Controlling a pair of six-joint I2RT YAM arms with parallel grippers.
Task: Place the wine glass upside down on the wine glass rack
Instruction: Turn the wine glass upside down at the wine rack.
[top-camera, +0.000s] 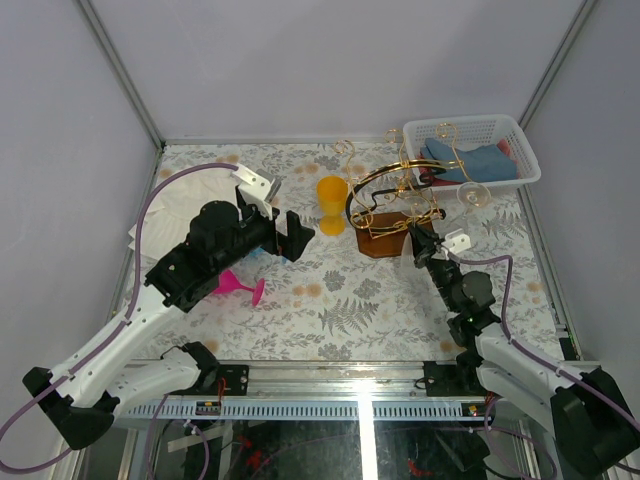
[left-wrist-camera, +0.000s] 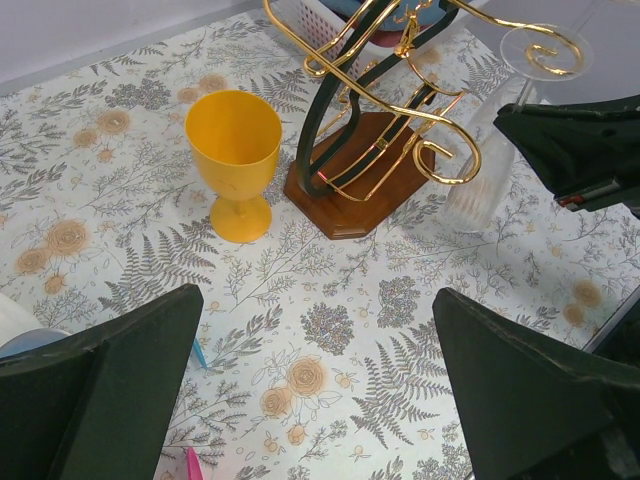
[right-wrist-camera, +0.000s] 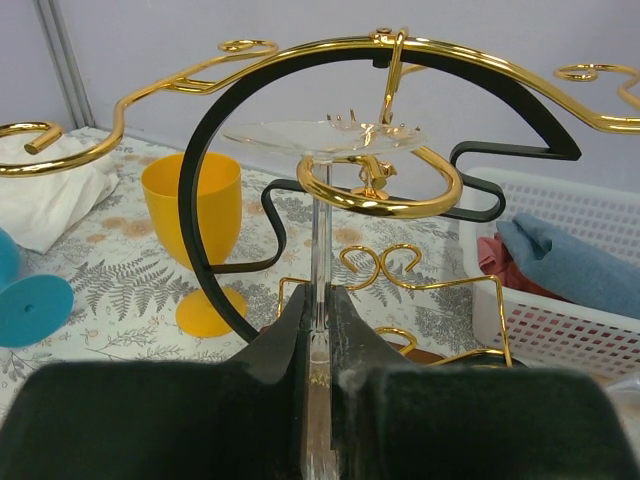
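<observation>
The wine glass rack (top-camera: 392, 205) has gold wire arms and a black arched bar on a brown base; it also shows in the left wrist view (left-wrist-camera: 350, 190) and the right wrist view (right-wrist-camera: 215, 150). My right gripper (right-wrist-camera: 318, 300) is shut on the stem of a clear wine glass (right-wrist-camera: 322, 215) held upside down. Its foot (right-wrist-camera: 325, 135) lies just above a gold loop, and the stem passes through that loop. The same glass shows in the left wrist view (left-wrist-camera: 480, 185). My right gripper (top-camera: 422, 240) is at the rack's near side. My left gripper (top-camera: 298, 237) (left-wrist-camera: 318, 320) is open and empty, left of the rack.
A yellow goblet (top-camera: 332, 203) stands left of the rack. A white basket (top-camera: 520, 165) with blue cloth is at the back right. A pink glass (top-camera: 240, 287) lies under the left arm, beside a blue glass (right-wrist-camera: 30, 300). Another clear glass (top-camera: 475, 193) is by the rack's right arm.
</observation>
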